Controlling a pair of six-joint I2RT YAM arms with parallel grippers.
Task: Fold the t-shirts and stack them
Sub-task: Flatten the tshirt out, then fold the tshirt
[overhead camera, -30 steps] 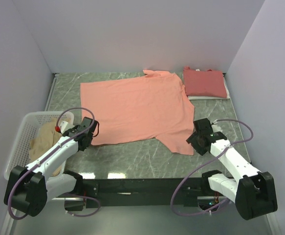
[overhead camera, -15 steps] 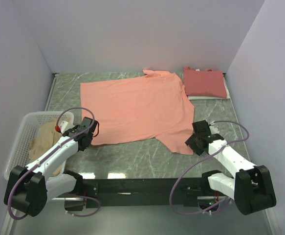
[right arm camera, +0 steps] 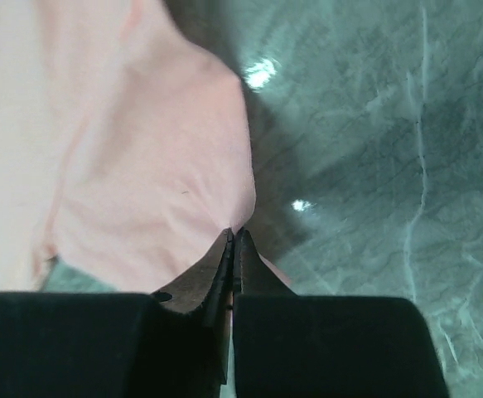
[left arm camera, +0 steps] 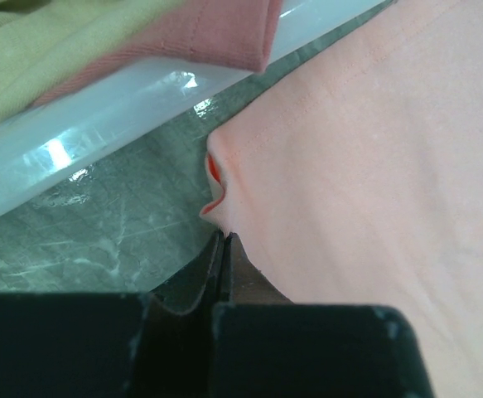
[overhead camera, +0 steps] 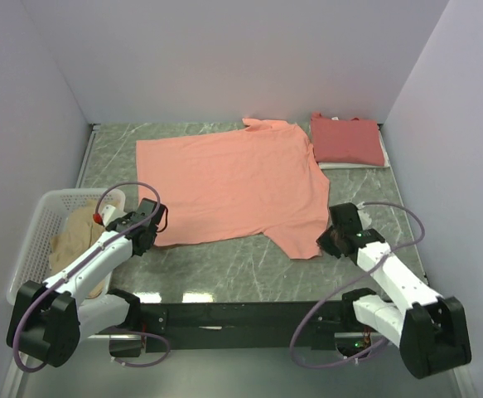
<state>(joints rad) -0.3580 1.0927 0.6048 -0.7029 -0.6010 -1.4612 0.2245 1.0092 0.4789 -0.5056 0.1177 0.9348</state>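
Observation:
A salmon-orange t-shirt point(overhead camera: 233, 182) lies spread flat across the middle of the green marble table. My left gripper point(overhead camera: 152, 238) is shut on its near-left hem corner, and the pinched cloth point(left arm camera: 365, 166) bunches at the fingertips point(left arm camera: 224, 235). My right gripper point(overhead camera: 327, 244) is shut on the edge of the near-right sleeve point(right arm camera: 158, 191), jaws pressed together point(right arm camera: 235, 233). A deeper coral-red t-shirt point(overhead camera: 346, 139) sits folded at the back right. A pale tan t-shirt point(overhead camera: 77, 236) lies crumpled in the basket at left.
The white lattice basket point(overhead camera: 36, 225) stands at the table's left edge, its rim point(left arm camera: 133, 95) close behind the left gripper, with reddish cloth point(left arm camera: 216, 33) hanging over it. A white strip point(overhead camera: 353, 165) shows under the folded shirt. Grey walls close in on three sides.
My right gripper has gone from open to shut on the sleeve edge, shifting slightly toward the shirt. The left arm and its grip have not moved.

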